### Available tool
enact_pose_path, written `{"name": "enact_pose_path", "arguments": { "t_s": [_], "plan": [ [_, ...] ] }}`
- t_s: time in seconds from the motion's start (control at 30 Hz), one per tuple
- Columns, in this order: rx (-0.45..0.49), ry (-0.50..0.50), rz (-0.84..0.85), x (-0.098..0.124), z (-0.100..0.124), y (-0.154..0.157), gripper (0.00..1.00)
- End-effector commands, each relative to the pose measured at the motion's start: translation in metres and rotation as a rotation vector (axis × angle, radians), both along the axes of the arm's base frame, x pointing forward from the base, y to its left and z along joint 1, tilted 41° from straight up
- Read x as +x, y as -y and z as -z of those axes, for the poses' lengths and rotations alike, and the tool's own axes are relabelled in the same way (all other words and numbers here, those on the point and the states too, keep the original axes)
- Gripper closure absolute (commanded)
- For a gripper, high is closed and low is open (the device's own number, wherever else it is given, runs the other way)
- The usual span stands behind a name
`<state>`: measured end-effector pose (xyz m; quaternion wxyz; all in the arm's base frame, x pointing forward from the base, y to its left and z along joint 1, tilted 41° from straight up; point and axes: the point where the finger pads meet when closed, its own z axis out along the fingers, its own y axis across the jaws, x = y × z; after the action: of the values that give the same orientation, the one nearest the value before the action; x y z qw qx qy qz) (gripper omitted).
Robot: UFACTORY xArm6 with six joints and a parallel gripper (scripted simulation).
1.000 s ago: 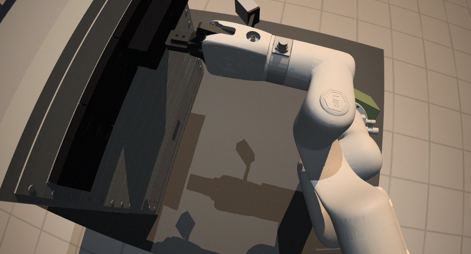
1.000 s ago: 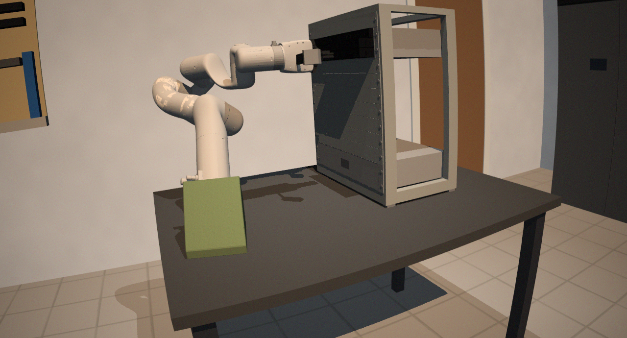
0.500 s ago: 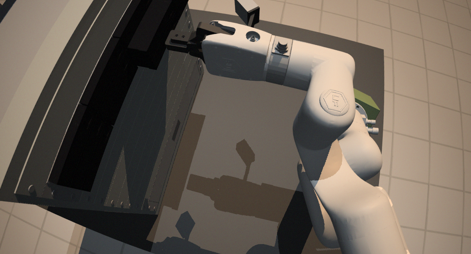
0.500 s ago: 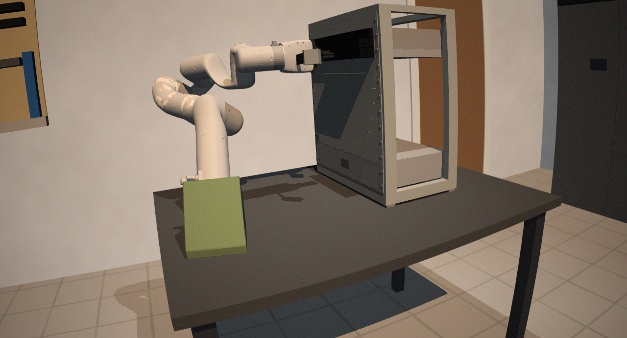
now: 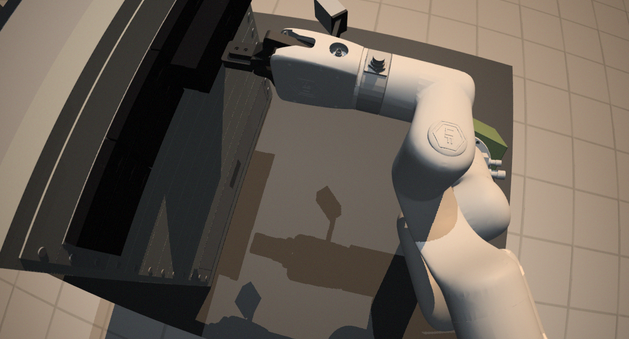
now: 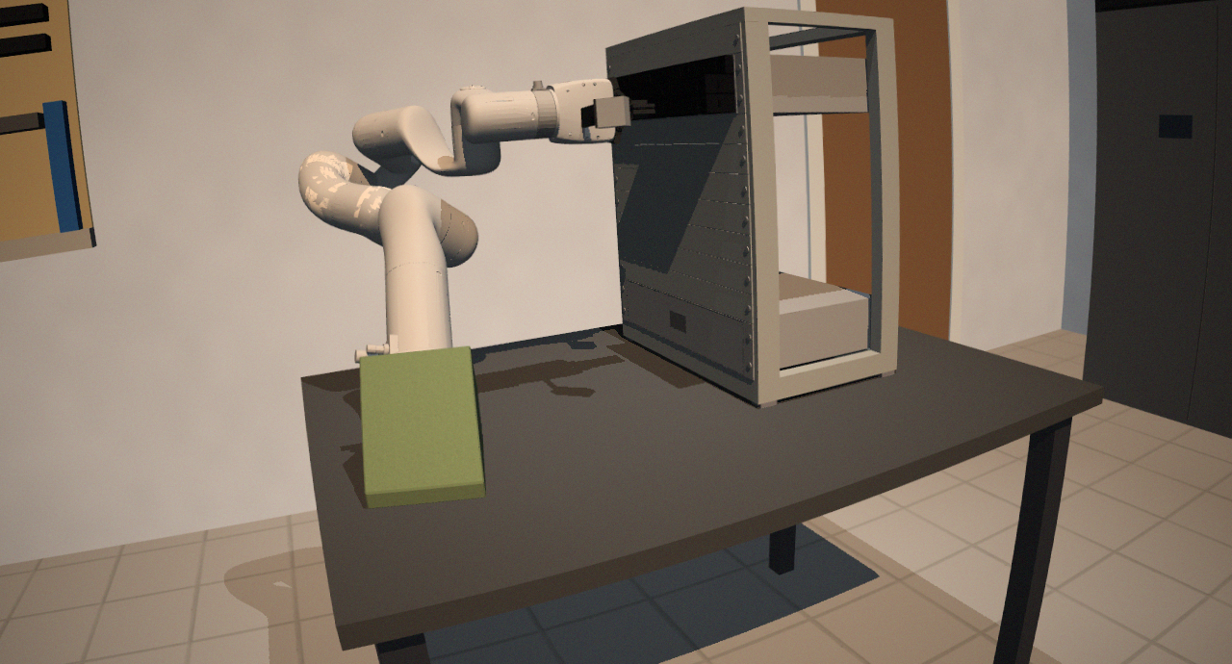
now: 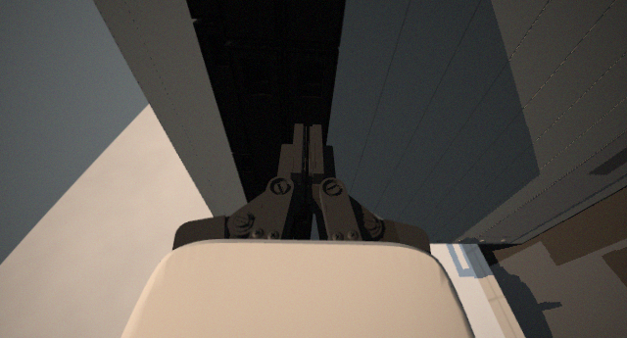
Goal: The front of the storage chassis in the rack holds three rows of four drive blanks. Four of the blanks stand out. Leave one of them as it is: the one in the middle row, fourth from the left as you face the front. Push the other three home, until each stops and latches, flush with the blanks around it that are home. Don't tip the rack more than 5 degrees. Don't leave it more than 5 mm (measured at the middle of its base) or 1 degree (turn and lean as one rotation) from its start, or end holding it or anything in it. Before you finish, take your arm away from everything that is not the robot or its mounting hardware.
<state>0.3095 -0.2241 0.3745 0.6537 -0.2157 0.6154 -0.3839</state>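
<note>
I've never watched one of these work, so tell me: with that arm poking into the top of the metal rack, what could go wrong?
The gripper, shut and empty, pushes high on the rack; a hard shove there might tip or slide it on the table. The bay is dark, so which blank it meets is unclear; it might press the wrong one.

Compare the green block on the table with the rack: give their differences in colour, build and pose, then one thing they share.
Colour: the green block is bright green; the rack is grey and beige.
Build: the block looks solid and closed; the rack is an open frame with panels on its front.
Pose: the block sits low and tilted up steeply; the rack stands tall and upright.
Shared: both rest on the dark table.
</note>
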Motion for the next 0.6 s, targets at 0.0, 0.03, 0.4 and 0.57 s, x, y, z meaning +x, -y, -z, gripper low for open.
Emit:
{"name": "enact_pose_path", "arguments": {
  "t_s": [0.0, 0.03, 0.4, 0.57],
  "plan": [
    [-0.002, 0.001, 0.0, 0.0004, -0.0013, 0.0004, 1.0],
    [-0.002, 0.001, 0.0, 0.0012, -0.0014, 0.0006, 1.0],
    [-0.002, 0.001, 0.0, 0.0097, -0.0027, 0.0022, 1.0],
    [-0.002, 0.001, 0.0, 0.0097, -0.0027, 0.0022, 1.0]
  ]
}}
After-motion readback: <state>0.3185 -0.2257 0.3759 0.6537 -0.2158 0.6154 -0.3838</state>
